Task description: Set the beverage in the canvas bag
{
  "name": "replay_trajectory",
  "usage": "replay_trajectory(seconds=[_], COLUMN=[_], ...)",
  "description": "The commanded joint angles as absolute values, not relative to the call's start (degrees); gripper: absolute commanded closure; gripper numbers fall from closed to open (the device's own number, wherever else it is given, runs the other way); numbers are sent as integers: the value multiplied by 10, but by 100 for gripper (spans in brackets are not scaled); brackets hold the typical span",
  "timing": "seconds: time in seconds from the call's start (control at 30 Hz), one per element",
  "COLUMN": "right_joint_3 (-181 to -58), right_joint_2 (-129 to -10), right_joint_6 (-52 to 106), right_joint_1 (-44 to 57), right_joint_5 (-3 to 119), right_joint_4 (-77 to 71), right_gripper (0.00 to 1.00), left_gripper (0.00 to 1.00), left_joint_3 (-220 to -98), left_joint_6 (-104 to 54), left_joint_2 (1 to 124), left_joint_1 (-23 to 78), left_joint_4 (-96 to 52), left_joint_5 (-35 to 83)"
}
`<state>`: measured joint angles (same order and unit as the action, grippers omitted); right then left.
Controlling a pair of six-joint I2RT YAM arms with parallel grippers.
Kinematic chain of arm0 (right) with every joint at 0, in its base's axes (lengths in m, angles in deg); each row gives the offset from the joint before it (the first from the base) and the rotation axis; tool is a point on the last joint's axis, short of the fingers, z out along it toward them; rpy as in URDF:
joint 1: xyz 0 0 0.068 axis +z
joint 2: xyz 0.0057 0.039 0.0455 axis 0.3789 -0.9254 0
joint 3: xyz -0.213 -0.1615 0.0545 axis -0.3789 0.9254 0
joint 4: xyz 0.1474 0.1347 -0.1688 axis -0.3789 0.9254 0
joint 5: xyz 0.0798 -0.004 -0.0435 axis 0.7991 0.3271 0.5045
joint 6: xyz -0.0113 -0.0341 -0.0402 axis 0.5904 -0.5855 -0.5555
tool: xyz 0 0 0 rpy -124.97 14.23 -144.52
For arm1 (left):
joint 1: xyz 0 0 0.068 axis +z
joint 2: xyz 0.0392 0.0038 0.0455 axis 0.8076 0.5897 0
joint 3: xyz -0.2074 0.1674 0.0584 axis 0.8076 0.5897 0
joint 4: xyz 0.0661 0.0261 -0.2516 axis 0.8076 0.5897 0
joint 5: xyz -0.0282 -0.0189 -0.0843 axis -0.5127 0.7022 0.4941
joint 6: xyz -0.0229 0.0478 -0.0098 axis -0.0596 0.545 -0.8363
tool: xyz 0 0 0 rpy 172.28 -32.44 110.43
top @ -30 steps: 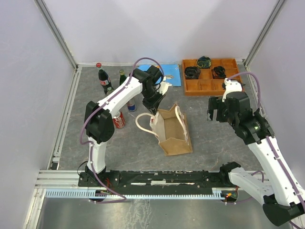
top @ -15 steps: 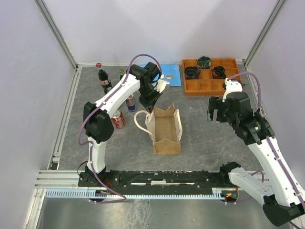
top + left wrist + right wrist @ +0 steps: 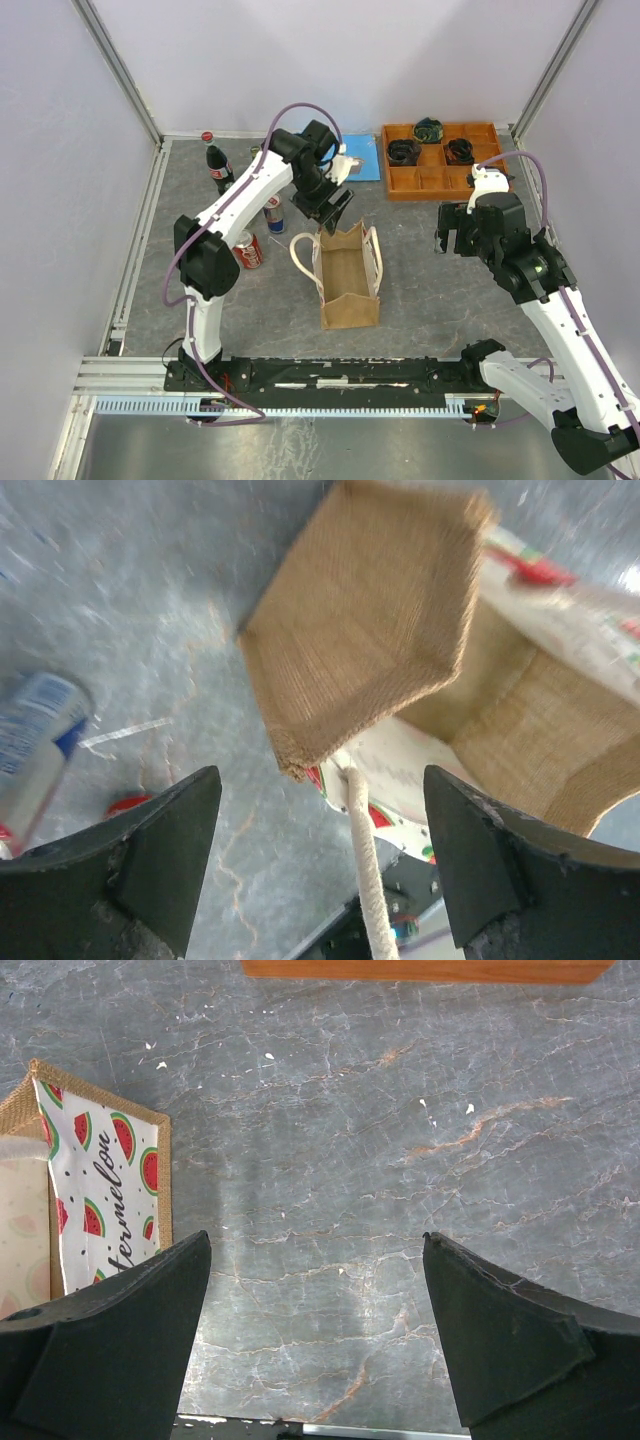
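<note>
The canvas bag [image 3: 349, 278] stands open-topped in the middle of the table, its cream handles drooping to either side. My left gripper [image 3: 335, 210] hovers open just beyond the bag's far end. In the left wrist view the bag's rim [image 3: 370, 640] and one handle cord [image 3: 366, 880] lie between the spread fingers of the left gripper [image 3: 320, 870], untouched. The beverages stand to the left: a cola bottle [image 3: 216, 163], a blue-white can [image 3: 273, 213] and a red can [image 3: 248, 250]. My right gripper [image 3: 448, 238] hangs open right of the bag, holding nothing.
An orange compartment tray [image 3: 420, 180] with dark items sits at the back right, beside a blue sheet [image 3: 362, 160]. In the right wrist view the right gripper [image 3: 315, 1340] is over bare table, with the bag's watermelon-printed outer side at the left.
The left gripper swung the skewed bag straight, then opened and let go of its rim. The right arm has not moved.
</note>
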<state>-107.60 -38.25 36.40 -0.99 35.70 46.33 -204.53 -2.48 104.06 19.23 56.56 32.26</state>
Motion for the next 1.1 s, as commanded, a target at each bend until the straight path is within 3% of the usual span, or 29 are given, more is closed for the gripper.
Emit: replay_trajectory(seconds=[0.0, 0.3, 0.5, 0.73, 1.07], right_joint_3=[-1085, -1093, -1095, -1081, -1080], right_joint_2=[-375, -385, -385, -383, -387], right_joint_6=[367, 364, 363, 371, 376], right_joint_1=[-8, -8, -8, -7, -8], right_joint_5=[345, 347, 343, 346, 364], right_joint_4=[451, 446, 451, 446, 445], right_gripper=[5, 5, 5, 5, 5], left_gripper=[11, 10, 9, 3, 1], left_joint_3=[-2132, -2171, -2019, -1835, -1722], left_joint_6=[-62, -136, -189, -185, -218], left_joint_2=[1025, 972, 864, 717, 684], left_joint_1=[193, 263, 381, 427, 506], left_joint_4=[512, 383, 234, 92, -12], left_joint_5=[317, 238, 159, 88, 38])
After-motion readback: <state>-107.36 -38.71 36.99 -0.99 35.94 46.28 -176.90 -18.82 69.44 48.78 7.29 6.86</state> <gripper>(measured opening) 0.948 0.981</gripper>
